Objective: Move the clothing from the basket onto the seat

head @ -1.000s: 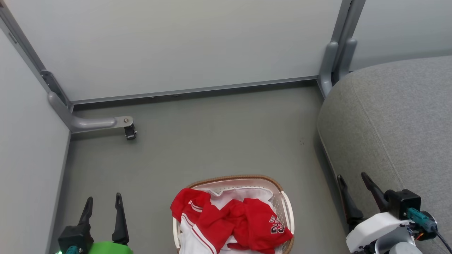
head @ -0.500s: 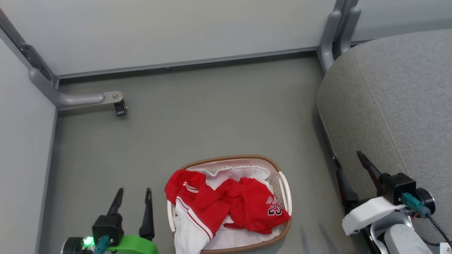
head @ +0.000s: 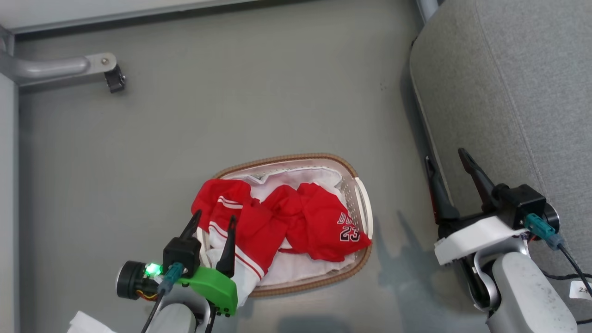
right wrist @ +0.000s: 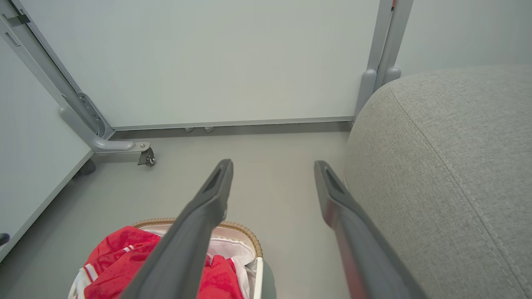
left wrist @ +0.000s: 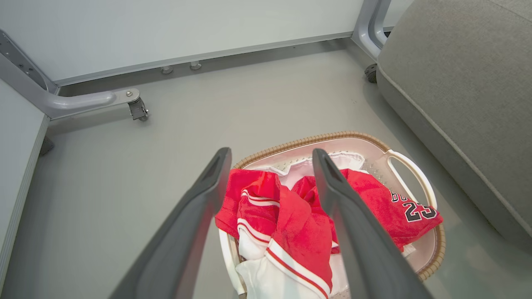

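Red clothing [head: 286, 219] with white stripes and the number 23 lies heaped in the oval cream basket [head: 363, 199] on the floor, one piece spilling over its left rim. My left gripper [head: 213, 218] hangs open above that left rim, nothing between its fingers. In the left wrist view the open left gripper [left wrist: 270, 160] frames the clothing [left wrist: 291, 207] inside the basket [left wrist: 411, 166]. My right gripper [head: 446, 159] stands open beside the grey seat [head: 508, 83], right of the basket. The right wrist view shows the open right gripper [right wrist: 272, 166], the seat [right wrist: 449, 166] and the clothing [right wrist: 120, 253].
Grey floor [head: 259, 101] surrounds the basket. A metal leg with a caster [head: 113, 81] juts in at the upper left, under pale partition panels [right wrist: 208, 62]. A second upright post [left wrist: 370, 25] stands by the seat's far corner.
The head camera has tilted down, so the whole picture shifted up. My left gripper has moved right, from the bare floor to over the basket's left rim. Both grippers stay open.
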Controlling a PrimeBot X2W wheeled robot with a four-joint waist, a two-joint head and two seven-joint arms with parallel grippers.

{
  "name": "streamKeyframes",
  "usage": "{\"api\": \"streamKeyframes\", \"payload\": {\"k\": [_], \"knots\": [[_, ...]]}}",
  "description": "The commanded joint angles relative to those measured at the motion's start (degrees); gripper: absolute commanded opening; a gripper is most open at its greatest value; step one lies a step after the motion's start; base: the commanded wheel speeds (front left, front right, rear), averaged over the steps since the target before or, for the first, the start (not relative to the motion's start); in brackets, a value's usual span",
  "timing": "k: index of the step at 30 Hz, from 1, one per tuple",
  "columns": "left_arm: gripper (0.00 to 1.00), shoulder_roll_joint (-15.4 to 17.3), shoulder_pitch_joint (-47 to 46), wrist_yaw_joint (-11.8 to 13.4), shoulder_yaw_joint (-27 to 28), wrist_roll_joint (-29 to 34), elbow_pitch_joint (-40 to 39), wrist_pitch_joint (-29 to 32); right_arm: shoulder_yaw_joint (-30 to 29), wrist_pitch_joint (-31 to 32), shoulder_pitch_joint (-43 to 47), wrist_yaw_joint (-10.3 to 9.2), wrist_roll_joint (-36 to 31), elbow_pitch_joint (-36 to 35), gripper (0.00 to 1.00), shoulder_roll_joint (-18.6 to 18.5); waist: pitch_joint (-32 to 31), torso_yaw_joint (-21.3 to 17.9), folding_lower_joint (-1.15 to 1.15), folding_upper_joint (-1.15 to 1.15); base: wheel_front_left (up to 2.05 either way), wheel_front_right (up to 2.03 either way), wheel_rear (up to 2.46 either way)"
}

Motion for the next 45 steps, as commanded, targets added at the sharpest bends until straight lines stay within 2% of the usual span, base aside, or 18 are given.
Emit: {"api": "streamKeyframes", "payload": {"k": [1, 5, 13, 23, 30, 35, 43, 44, 45], "knots": [[1.00, 0.3, -2.3, 0.2, -0.6, 0.1, 1.8, 0.0, 0.1, -0.2, -1.4, -0.02, 0.3, -0.3, 1.00, 0.2, 5.7, -2.4, 0.00, 0.00, 0.00, 0.00, 0.00], [1.00, 0.3, -6.4, -0.5, -2.1, -0.7, 5.8, 0.0, 0.7, -0.2, -3.5, -0.02, 0.7, -0.7, 1.00, 0.8, 9.0, -3.4, 0.00, 0.00, 0.00, 0.00, 0.00], [1.00, 0.3, -12.8, 0.2, -4.5, -2.0, 14.3, 0.0, 1.9, -0.2, -6.1, -0.02, 1.2, -1.1, 1.00, 1.5, 13.4, -5.3, 0.00, 0.00, 0.00, 0.00, 0.00], [1.00, 0.3, -19.8, 0.5, -5.8, -1.2, 25.5, 0.0, 3.2, -0.2, -7.4, -0.02, 2.1, -1.0, 1.00, 2.3, 16.6, -7.3, 0.00, 0.00, 0.00, 0.00, 0.00], [1.00, 1.3, -25.0, 2.0, -6.2, -0.5, 34.7, 0.1, 4.9, -0.2, -8.0, -0.02, 2.5, -0.5, 1.00, 3.0, 18.1, -8.8, 0.00, 0.00, 0.00, 0.00, 0.00], [1.00, 1.5, -28.6, 2.3, -7.1, 0.2, 39.8, 1.5, 5.7, -0.3, -8.0, -0.02, 2.9, -0.1, 1.00, 3.2, 19.0, -9.8, 0.00, 0.00, 0.00, 0.00, 0.00], [1.00, 1.4, -30.9, 1.3, -8.8, 0.5, 43.2, 5.9, 6.6, -0.3, -8.3, -0.02, 3.4, 0.0, 1.00, 3.6, 20.1, -11.3, 0.00, 0.00, 0.00, 0.00, 0.00], [0.48, 1.4, -30.8, 1.1, -9.0, 0.5, 43.5, 6.5, 6.7, -0.3, -8.4, -0.02, 3.5, 0.1, 1.00, 3.6, 20.1, -11.4, 0.00, 0.00, 0.00, 0.00, 0.00], [0.24, 1.3, -30.6, 0.9, -9.4, 0.8, 43.7, 6.8, 6.8, -0.3, -8.4, -0.02, 3.6, 0.1, 1.00, 3.7, 20.0, -11.5, 0.00, 0.00, 0.00, 0.00, 0.00]]}}
